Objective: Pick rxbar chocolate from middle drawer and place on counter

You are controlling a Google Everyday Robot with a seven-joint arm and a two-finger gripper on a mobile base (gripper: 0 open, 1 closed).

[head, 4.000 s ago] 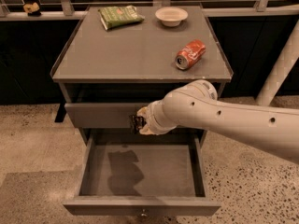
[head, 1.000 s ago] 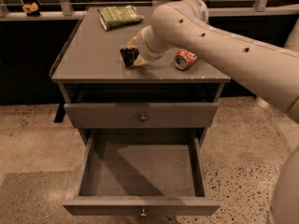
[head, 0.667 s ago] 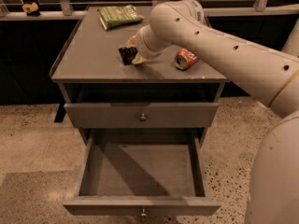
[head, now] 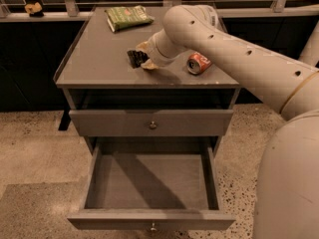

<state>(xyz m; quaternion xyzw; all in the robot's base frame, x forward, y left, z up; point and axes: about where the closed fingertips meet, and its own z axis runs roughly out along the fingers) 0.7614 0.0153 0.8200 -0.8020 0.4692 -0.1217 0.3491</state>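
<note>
The rxbar chocolate (head: 133,58), a small black bar, sits in the tip of my gripper (head: 140,59), low over the middle of the counter (head: 94,54). The gripper is shut on it, and I cannot tell whether the bar touches the surface. My arm reaches in from the right across the counter. The middle drawer (head: 149,218), the cabinet's lowest, is pulled wide open below, and its grey floor shows nothing inside.
A green snack bag (head: 128,17) lies at the counter's back left. A red soda can (head: 198,63) lies on its side just right of the gripper. The knobbed drawer (head: 152,125) above the open one is closed. Speckled floor surrounds the cabinet.
Four seconds ago the gripper was down at the drawer fronts; now it is over the counter with the bar. In the last second it has hardly moved.
</note>
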